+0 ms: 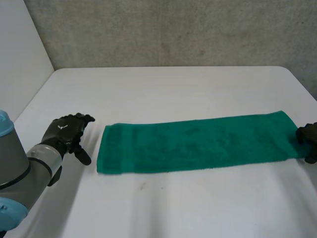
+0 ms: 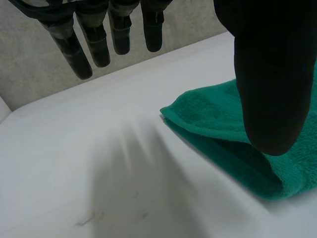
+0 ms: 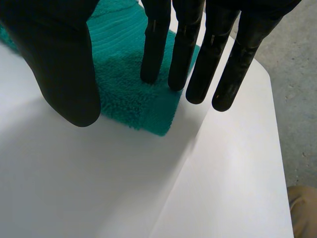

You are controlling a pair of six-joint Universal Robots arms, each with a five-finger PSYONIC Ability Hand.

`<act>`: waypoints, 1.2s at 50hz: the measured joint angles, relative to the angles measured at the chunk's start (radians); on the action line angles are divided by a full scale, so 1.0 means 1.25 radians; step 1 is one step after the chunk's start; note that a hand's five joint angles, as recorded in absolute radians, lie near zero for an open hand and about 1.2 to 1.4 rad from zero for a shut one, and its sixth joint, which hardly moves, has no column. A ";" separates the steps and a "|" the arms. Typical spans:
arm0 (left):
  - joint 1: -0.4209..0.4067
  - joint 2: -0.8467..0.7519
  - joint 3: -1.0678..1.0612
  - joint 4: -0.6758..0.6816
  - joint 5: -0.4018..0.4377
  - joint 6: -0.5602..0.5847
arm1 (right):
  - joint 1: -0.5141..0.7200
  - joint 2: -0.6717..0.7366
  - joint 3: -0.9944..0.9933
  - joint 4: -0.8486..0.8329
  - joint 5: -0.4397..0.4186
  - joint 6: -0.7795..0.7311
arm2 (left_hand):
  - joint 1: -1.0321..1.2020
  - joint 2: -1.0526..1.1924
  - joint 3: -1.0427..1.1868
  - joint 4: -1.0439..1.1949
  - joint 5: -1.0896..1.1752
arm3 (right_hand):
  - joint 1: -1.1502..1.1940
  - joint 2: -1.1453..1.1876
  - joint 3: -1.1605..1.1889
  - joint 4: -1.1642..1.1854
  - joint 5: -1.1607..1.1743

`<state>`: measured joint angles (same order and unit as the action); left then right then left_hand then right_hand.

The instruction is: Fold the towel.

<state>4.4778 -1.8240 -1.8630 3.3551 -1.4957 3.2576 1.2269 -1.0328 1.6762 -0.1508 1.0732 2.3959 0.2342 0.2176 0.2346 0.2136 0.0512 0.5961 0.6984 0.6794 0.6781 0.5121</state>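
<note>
My left hand (image 1: 67, 131) hangs just above the table (image 1: 173, 84), a little off the left short end of the towel (image 1: 198, 144), its fingers (image 2: 74, 49) straight and spread from the thumb, with nothing in its hold; I judge it is placed there to come in at that end's near corner (image 2: 166, 113). My right hand (image 1: 308, 140) is at the towel's opposite, right short end, also spread and gripping nothing: some straight fingertips (image 3: 151, 74) rest on the pile close to the near corner (image 3: 161, 130), others reach past the towel's edge over bare table, and the thumb (image 3: 64, 64) stands apart over the towel's long near edge. This posture suits closing thumb against fingers on that corner. The green towel lies flat as a long strip across the table, seemingly in two layers at its left end; a crosswise fold, end to end, is probably the next step.
</note>
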 measured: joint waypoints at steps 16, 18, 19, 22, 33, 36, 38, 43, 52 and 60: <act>-0.002 0.000 -0.001 0.000 0.000 -0.002 | 0.003 0.005 -0.004 -0.062 -0.011 0.020 | 0.000 0.000 0.000 0.000 0.000 | 0.089 0.100 0.111 0.112 0.086; -0.001 0.000 -0.001 0.000 0.001 -0.002 | 0.004 0.010 -0.015 -0.069 -0.010 0.033 | 0.000 0.000 0.000 0.000 0.000 | 0.198 0.224 0.238 0.239 0.206; -0.001 0.000 -0.001 0.000 0.001 -0.002 | 0.004 0.012 -0.018 -0.070 -0.010 0.036 | 0.000 0.000 0.000 0.000 0.000 | 0.243 0.283 0.297 0.298 0.262; 0.000 -0.001 -0.001 0.000 0.003 -0.002 | 0.005 0.032 -0.040 -0.071 -0.006 0.053 | 0.000 0.000 0.000 0.000 0.000 | 0.288 0.370 0.384 0.392 0.350; 0.000 -0.001 -0.003 -0.001 0.013 -0.003 | 0.007 0.050 -0.062 -0.067 0.009 0.057 | 0.000 0.000 0.000 0.000 0.000 | 0.290 0.381 0.400 0.409 0.368; 0.000 -0.001 -0.004 -0.001 0.013 -0.002 | 0.018 0.034 -0.069 -0.066 0.025 0.056 | 0.000 0.000 0.000 0.000 0.000 | 0.290 0.381 0.400 0.409 0.368; 0.001 -0.001 -0.004 -0.001 0.013 -0.002 | 0.025 0.026 -0.073 -0.065 0.031 0.056 | 0.000 0.000 0.000 0.000 0.000 | 0.290 0.381 0.400 0.409 0.368; 0.001 -0.001 -0.004 -0.001 0.013 -0.002 | 0.085 -0.014 -0.094 -0.064 0.057 0.056 | 0.000 0.000 0.000 0.000 0.000 | 0.290 0.381 0.400 0.409 0.368; 0.003 0.009 -0.003 -0.001 0.012 -0.004 | 0.406 -0.054 -0.228 -0.048 0.071 0.060 | 0.000 0.000 0.000 0.000 0.000 | 0.299 0.381 0.405 0.410 0.377; 0.007 0.021 -0.003 -0.001 0.012 -0.005 | 0.715 0.053 -0.404 -0.030 0.059 0.090 | 0.000 0.000 0.000 0.000 0.000 | 0.299 0.381 0.405 0.411 0.377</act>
<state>4.4865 -1.7975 -1.8668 3.3545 -1.4813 3.2520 2.1203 -0.9665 1.1716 -0.1888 1.1463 2.5084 0.2342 0.2176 0.2346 0.2136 0.0512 0.9693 1.1741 1.1858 1.1923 0.9831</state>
